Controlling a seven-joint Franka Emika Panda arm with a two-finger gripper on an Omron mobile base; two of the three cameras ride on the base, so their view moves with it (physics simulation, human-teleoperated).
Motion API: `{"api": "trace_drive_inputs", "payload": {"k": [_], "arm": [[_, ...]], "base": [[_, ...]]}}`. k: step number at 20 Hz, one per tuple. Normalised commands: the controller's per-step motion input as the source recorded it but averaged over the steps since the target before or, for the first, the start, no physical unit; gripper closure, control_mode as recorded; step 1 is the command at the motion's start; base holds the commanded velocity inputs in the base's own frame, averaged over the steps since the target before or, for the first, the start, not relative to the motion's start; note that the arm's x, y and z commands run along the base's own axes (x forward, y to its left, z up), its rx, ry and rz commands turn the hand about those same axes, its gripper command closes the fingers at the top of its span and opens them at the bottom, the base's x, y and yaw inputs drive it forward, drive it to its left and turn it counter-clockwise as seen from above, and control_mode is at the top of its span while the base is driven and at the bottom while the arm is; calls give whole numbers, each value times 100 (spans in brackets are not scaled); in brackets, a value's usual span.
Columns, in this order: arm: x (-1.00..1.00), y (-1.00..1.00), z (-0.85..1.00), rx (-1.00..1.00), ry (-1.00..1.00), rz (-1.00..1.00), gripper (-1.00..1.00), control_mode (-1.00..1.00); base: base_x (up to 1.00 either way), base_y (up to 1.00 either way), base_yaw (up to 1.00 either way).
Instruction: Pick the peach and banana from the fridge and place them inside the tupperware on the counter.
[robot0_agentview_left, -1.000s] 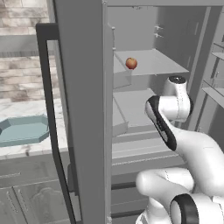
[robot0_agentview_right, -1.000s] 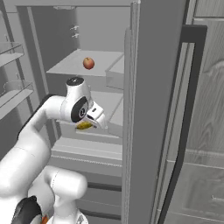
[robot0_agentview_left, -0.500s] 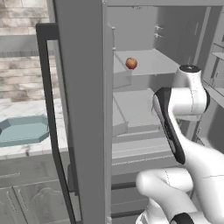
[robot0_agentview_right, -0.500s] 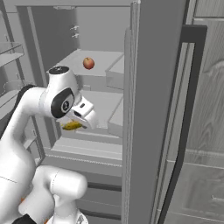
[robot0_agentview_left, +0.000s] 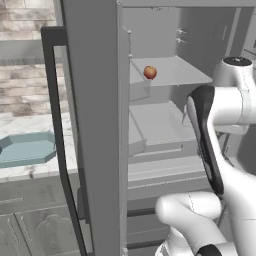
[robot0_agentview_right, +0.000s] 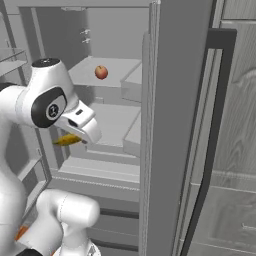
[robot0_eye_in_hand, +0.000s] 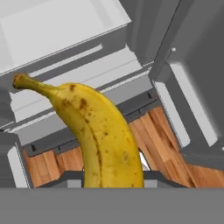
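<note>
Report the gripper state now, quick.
Gripper: shut on the banana, carrying it outside the fridge shelves.

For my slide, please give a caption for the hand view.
Gripper carrying the banana out above the fridge's lower shelves.

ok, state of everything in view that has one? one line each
fridge: open, inner shelves exposed.
peach: loose on the upper shelf, untouched.
banana: off the shelf, carried at the gripper, whose fingers are hidden.
tupperware: lidless on the counter, nothing visible inside.
</note>
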Motion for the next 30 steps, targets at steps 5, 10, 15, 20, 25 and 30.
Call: {"api": "trace_drive_inputs", "payload": {"k": [5, 10, 15, 20, 25, 30], "arm": [[-43, 2, 17, 0, 0, 0, 100, 100], [0, 0, 0, 0, 0, 0, 100, 100], [0, 0, 0, 0, 0, 0, 100, 100], [0, 0, 0, 0, 0, 0, 100, 100], [0, 0, 0, 0, 0, 0, 100, 100], [0, 0, 0, 0, 0, 0, 100, 100]], "base": [[-38, 2, 0], [-100, 16, 0], [-100, 24, 0], [-93, 52, 9], [-51, 91, 20], [-16, 100, 8]]}}
